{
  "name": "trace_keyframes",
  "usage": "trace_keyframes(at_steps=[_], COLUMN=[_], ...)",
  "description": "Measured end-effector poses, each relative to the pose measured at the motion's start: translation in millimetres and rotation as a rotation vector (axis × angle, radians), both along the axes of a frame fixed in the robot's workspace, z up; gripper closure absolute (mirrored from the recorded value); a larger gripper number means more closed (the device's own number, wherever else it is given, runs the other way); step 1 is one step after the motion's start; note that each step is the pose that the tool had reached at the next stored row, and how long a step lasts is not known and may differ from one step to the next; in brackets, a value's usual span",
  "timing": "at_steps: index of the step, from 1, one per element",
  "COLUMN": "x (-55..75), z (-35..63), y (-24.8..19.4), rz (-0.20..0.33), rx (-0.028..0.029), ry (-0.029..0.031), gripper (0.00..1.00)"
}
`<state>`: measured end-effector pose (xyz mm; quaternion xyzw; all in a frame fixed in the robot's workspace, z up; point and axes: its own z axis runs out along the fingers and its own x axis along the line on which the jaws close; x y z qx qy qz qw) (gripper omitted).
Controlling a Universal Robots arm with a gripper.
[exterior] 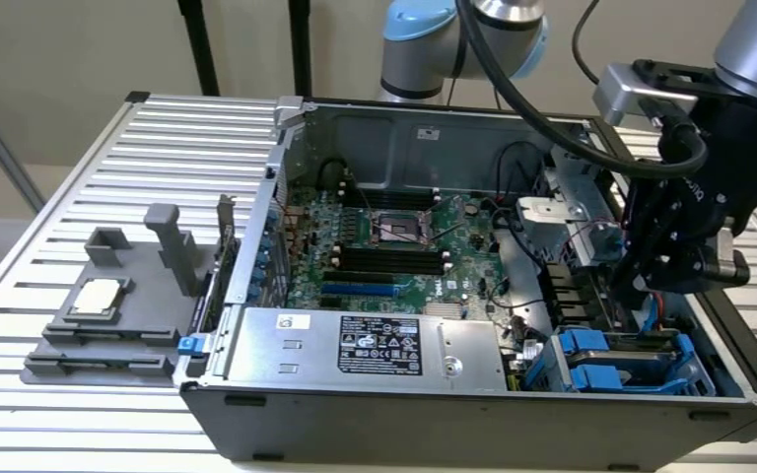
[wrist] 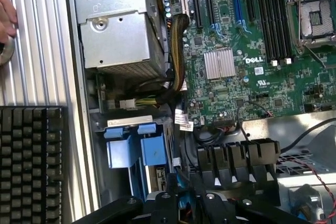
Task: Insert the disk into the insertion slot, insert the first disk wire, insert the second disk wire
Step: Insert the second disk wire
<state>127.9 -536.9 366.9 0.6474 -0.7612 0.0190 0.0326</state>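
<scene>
Blue plastic first, exterior view: the bright blue rectangular drive bay, the insertion slot [exterior: 689, 372], sits in the near corner of the open dark grey metal computer case [exterior: 484, 419], at the exterior view's right. Blue carrier pieces lie inside the slot, so we judge the grey flat disk in its blue carrier [exterior: 598, 347] is already seated there; its white label we cannot pick out. The black robot gripper [exterior: 661, 284] hangs inside the case just above and behind the slot; a thin blue wire [exterior: 650, 317] runs down from beneath it toward the bay. Whether the gripper grips that wire we cannot tell; it stands part open. The silver power-supply box with black-and-white label [exterior: 366, 347] lies beside the slot, toward the exterior view's left; the green motherboard [exterior: 392, 246] lies behind it.

Wrist view: the gripper [wrist: 186, 199] is low over the bay, close to the disk [wrist: 143, 149] and slot [wrist: 116, 153]; a bit of blue shows at the gripper but we cannot say whether it is held. We also see the power-supply box [wrist: 113, 35], the motherboard [wrist: 247, 77], a black keyboard [wrist: 31, 161] and a person's hand [wrist: 6, 17] on the ribbed metal table [wrist: 37, 51].

Step, as we judge it: disk insertion done, first wire about to be gripped. The move calls for squaring the plug to the disk's socket in a tight gap, without snagging the nearby cables.
</scene>
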Motion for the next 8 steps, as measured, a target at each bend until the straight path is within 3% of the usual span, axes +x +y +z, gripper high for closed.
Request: trace_keyframes(at_steps=[4, 5, 8], x=[0.3, 0.4, 0.6], z=[-2.4, -2.9, -4.7], y=[0.8, 0.9, 0.9], rz=[0.0, 0.0, 0.0], rx=[-0.0096, -0.012, -0.014], ry=[0.0, 0.0, 0.0], gripper=[0.78, 0.84, 0.84])
